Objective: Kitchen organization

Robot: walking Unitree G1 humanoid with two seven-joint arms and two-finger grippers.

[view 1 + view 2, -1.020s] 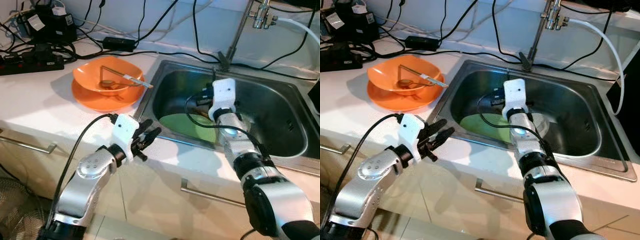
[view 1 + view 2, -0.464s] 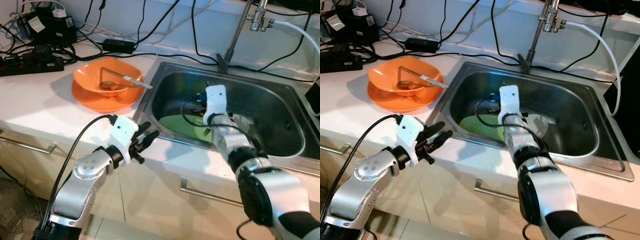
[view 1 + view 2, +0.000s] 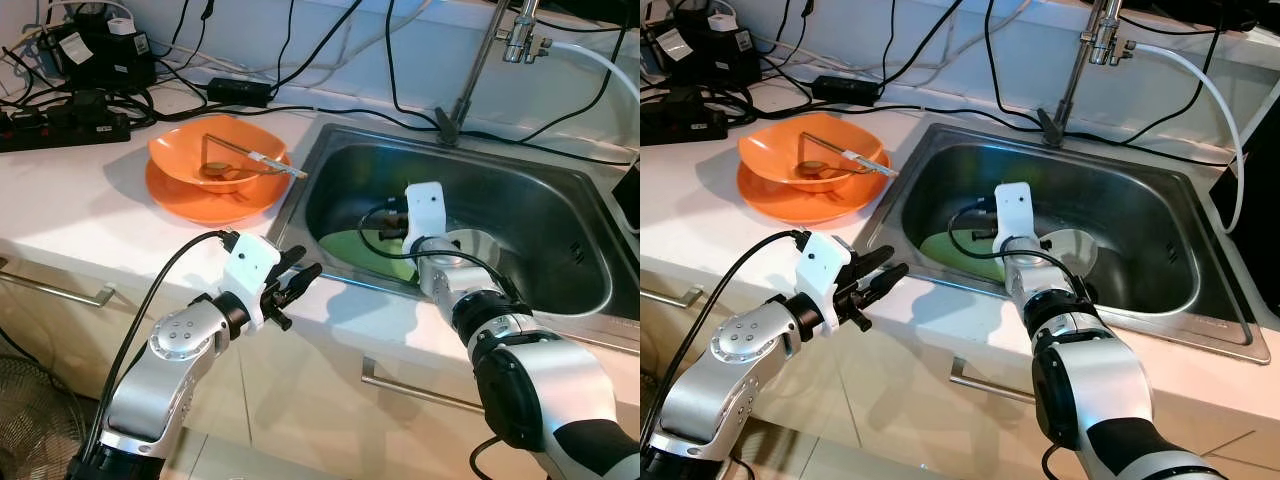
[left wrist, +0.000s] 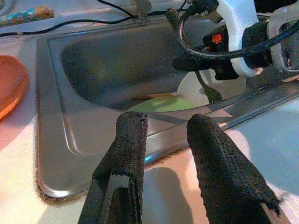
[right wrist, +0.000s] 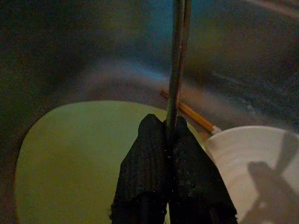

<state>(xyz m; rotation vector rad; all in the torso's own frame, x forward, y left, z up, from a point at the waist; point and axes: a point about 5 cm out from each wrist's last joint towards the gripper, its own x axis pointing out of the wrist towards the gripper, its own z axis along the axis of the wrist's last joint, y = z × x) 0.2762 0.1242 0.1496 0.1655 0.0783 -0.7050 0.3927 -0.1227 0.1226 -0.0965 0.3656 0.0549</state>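
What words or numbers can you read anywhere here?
None can be read.
White labels on the black adapters at the counter's back corner: too small and blurred.
Orange bowl, green plate in the sink, and the fork in the right tool: no writing visible.

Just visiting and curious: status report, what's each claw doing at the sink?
Right gripper shut on thin metal utensil, inside steel sink above green plate. Left gripper open, over counter edge. White dish and wooden chopstick beside plate.
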